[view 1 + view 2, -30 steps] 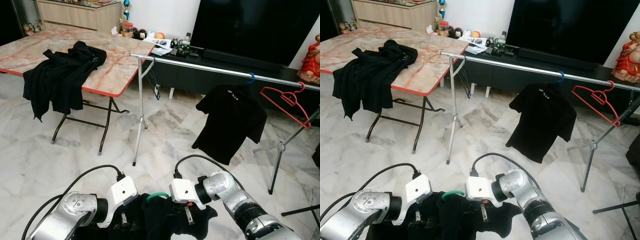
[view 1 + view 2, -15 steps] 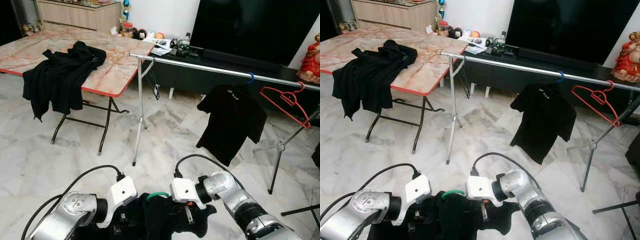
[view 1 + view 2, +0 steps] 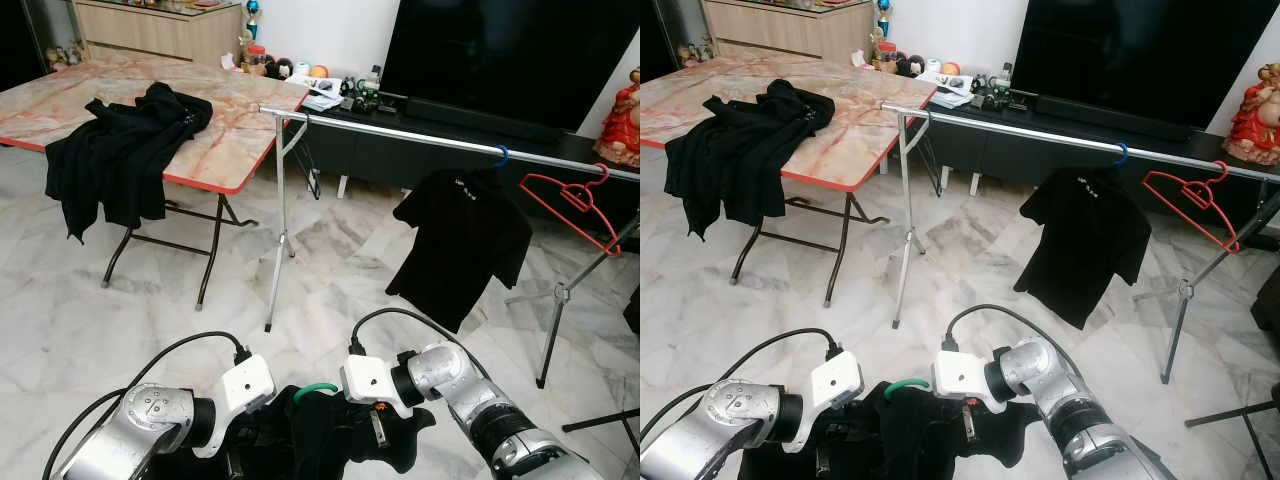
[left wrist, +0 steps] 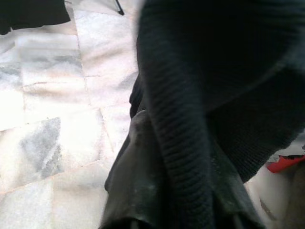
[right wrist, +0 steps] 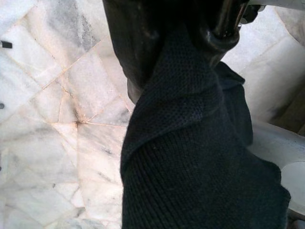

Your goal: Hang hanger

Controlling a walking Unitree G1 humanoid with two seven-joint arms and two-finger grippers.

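Low in front of me I hold a black garment point(image 3: 330, 445) on a green hanger; its hook point(image 3: 316, 390) pokes up between my two wrists. My left gripper point(image 3: 240, 447) is buried in the cloth on the left, and dark ribbed fabric point(image 4: 190, 119) lies across its fingers. My right gripper point(image 3: 377, 430) pinches the garment on the right, with black cloth point(image 5: 190, 143) running out from between its fingertips point(image 5: 219, 33). Beyond stands the silver clothes rail point(image 3: 400, 132).
A black T-shirt point(image 3: 462, 240) on a blue hook and a bare red hanger point(image 3: 575, 200) hang on the rail's right part. A folding table point(image 3: 230, 130) with black clothes point(image 3: 120, 150) stands at the left. TV console behind the rail; marble floor point(image 3: 150, 310) between.
The T-shirt on the rail sways a little. The held garment has stayed at about the same height between my grippers; both arms stay almost where they were.
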